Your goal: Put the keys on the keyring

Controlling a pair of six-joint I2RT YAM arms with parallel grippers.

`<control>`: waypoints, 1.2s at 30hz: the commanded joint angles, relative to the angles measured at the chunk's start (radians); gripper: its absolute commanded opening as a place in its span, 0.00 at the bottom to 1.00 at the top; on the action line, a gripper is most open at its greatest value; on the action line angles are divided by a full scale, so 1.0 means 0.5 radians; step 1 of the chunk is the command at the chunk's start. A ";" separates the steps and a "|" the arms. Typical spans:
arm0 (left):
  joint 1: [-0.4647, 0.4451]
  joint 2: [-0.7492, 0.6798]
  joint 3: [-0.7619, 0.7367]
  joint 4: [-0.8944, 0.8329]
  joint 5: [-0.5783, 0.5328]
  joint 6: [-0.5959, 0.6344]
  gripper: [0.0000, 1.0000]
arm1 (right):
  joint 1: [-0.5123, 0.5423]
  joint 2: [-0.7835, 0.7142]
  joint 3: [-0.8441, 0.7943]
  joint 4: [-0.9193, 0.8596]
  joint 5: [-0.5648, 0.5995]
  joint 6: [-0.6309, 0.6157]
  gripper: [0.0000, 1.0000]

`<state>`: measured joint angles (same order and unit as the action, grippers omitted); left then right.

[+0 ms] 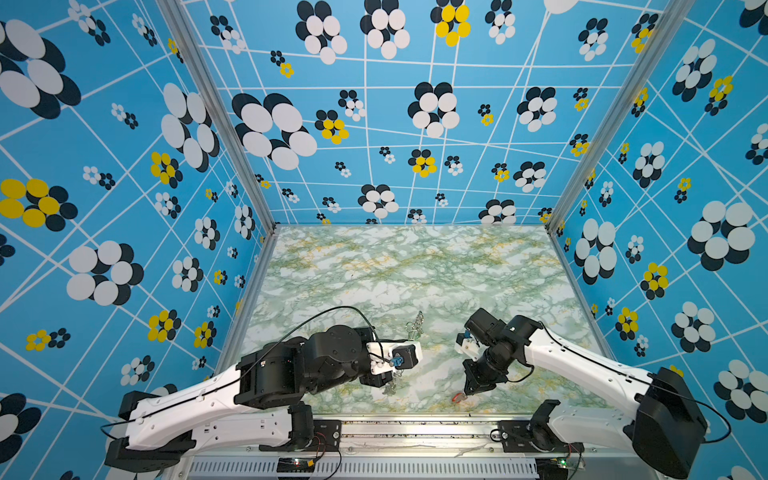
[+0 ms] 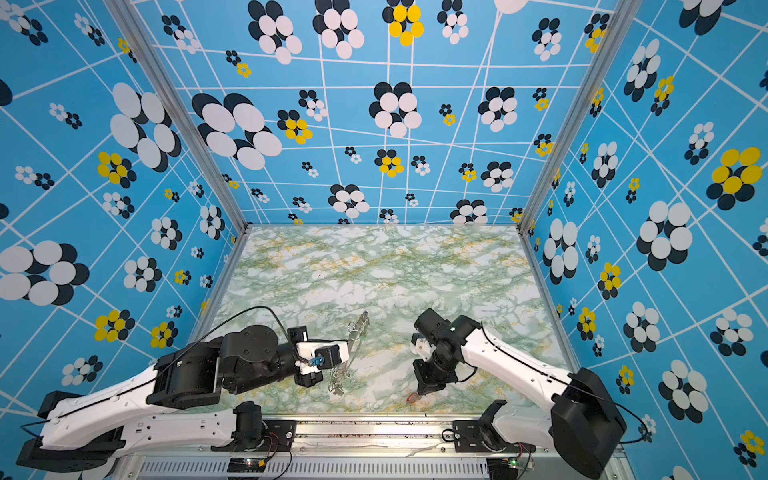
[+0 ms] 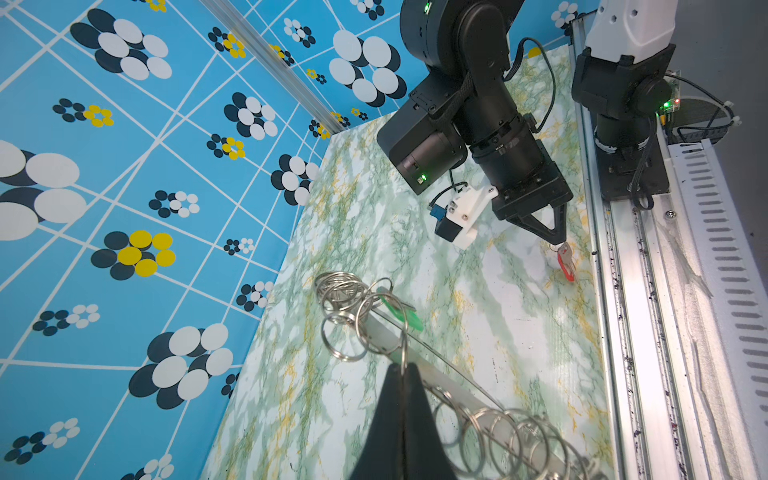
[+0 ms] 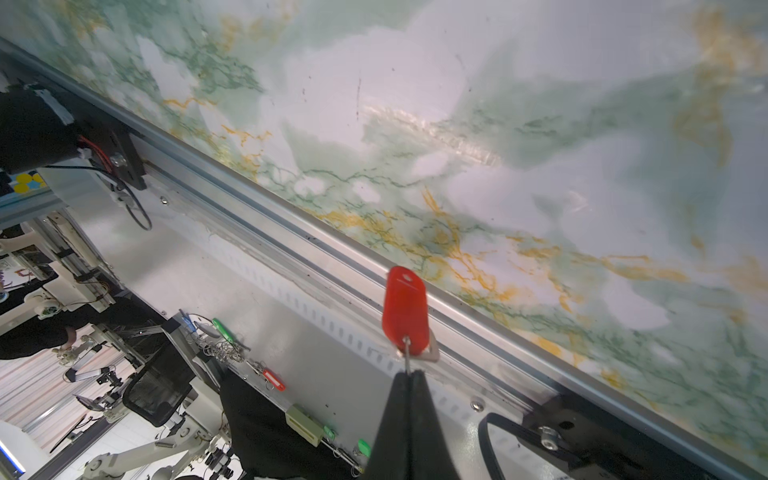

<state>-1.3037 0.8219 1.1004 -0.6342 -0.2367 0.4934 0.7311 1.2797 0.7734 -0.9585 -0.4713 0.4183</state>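
Note:
The keyring (image 3: 465,395), a flat grey plate edged with silver wire rings, is tilted up over the marbled table and shows in both top views (image 1: 415,326) (image 2: 360,328). My left gripper (image 3: 405,366) is shut on one of its wire rings. A green-tagged key (image 3: 395,307) hangs among the rings at the plate's far end. My right gripper (image 4: 409,372) is shut on the small ring of the red-tagged key (image 4: 404,307), which hangs just above the table's front edge (image 1: 458,398) (image 3: 566,259). The silver key blade is mostly hidden behind the red tag.
An aluminium rail (image 1: 415,420) runs along the table's front edge, close below the red tag. Blue flowered walls (image 1: 124,249) close in the left, back and right sides. Beyond the rail, outside the cell, lie more tagged keys (image 4: 272,380).

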 commanded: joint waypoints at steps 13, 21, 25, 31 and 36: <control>0.004 -0.118 -0.027 -0.032 -0.032 -0.030 0.00 | 0.019 0.702 0.249 0.389 0.083 -0.039 0.00; 0.006 -0.144 -0.053 -0.032 -0.039 -0.028 0.00 | 0.023 0.700 0.304 0.417 0.117 0.008 0.25; 0.008 -0.150 -0.043 -0.034 -0.036 -0.020 0.00 | 0.023 0.558 0.323 0.421 0.171 0.074 0.35; 0.006 -0.148 -0.038 -0.024 -0.015 -0.007 0.00 | 0.023 0.052 -0.049 0.754 0.346 0.575 0.40; 0.009 -0.144 -0.056 0.014 0.015 0.015 0.00 | 0.109 -0.311 -0.412 1.083 0.520 1.086 0.37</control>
<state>-1.3033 0.7624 1.0798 -0.6773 -0.2394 0.4908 0.7578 1.1481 0.6006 -0.5083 -0.3012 0.7784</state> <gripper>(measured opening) 0.045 0.373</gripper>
